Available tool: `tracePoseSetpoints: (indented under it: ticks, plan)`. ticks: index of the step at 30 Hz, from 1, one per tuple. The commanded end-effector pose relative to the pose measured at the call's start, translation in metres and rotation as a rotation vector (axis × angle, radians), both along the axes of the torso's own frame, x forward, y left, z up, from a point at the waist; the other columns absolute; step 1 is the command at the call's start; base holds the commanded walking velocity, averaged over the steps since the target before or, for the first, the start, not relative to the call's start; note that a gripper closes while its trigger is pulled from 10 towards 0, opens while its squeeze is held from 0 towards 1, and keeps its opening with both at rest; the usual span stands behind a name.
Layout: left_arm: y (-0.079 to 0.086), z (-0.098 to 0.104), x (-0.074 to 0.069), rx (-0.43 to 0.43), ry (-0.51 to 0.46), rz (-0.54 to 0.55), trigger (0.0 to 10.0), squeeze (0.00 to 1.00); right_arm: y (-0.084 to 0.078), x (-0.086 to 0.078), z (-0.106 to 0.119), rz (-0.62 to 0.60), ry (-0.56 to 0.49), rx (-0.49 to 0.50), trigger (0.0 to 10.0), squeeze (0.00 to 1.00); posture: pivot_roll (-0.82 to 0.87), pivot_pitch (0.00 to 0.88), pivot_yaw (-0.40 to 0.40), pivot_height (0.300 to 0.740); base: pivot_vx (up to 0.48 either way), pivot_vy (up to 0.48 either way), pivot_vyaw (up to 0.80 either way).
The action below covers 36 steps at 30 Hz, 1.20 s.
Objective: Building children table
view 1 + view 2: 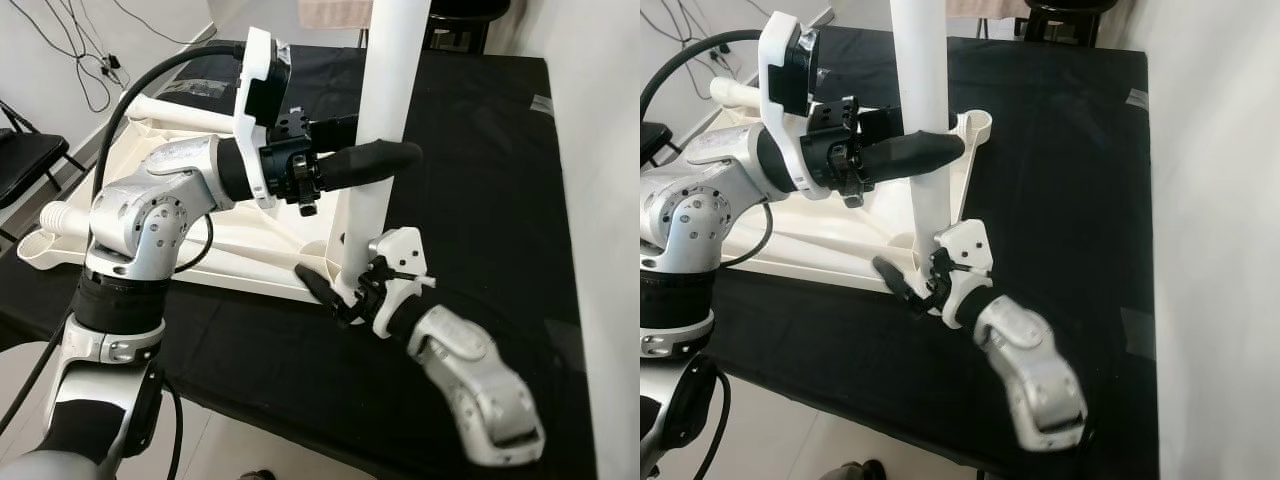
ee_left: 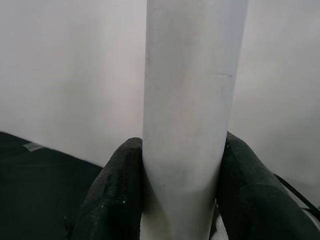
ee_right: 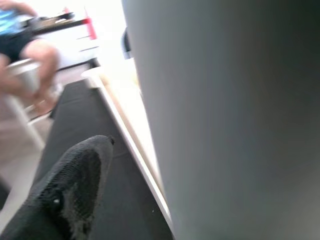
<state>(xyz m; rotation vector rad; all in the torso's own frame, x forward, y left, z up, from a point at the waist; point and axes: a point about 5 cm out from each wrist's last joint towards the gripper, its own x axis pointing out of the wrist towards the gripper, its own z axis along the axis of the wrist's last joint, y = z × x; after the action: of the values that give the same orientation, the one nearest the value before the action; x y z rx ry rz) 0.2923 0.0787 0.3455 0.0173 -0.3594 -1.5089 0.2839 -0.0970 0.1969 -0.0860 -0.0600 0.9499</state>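
While 1 upright leg stands in 1 tabletop | left gripper jaws clamp leg | right gripper jaws wide

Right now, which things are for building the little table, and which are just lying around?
For the job:
- white table leg, standing upright
- upside-down white tabletop
- left gripper, fingers clamped on the leg
- right gripper, at the leg's base

Just lying about:
- black chair
- cables on the wall
- black cloth

Table leg stands on tabletop, between both tools.
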Motion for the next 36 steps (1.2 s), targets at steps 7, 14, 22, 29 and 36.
tracePoseSetpoints:
  ticks: [7,14,22,29,36]
  plan:
    - [-0.011,-0.005,-0.01,0.025,0.022,-0.072,0.0,0.0,-0.002,0.034,0.02,0.296,-0.055,-0.11,10.0,0.0,0.03,0.194,0.089,0.74,0.0,0.0,0.0]
    - [-0.012,-0.005,-0.013,0.003,0.022,-0.071,0.0,0.0,0.011,0.054,0.026,0.451,0.016,-0.03,4.2,0.0,0.03,0.201,0.087,0.74,0.0,0.0,0.0]
    - [-0.012,-0.008,-0.015,-0.008,0.031,-0.064,0.0,0.0,0.015,0.059,0.027,0.6,0.032,-0.042,0.0,0.0,0.03,0.212,0.077,0.74,0.0,0.0,0.0]
    - [-0.013,-0.01,-0.015,-0.021,0.032,-0.057,0.0,0.0,0.014,0.06,0.023,0.597,0.033,-0.063,0.0,0.0,0.02,0.216,0.073,0.74,0.0,0.0,0.0]
    - [-0.012,-0.014,-0.012,-0.045,0.068,-0.009,10.0,1.0,0.009,0.061,0.008,0.516,0.036,-0.108,0.0,0.0,0.01,0.223,0.062,0.74,0.0,0.0,0.0]
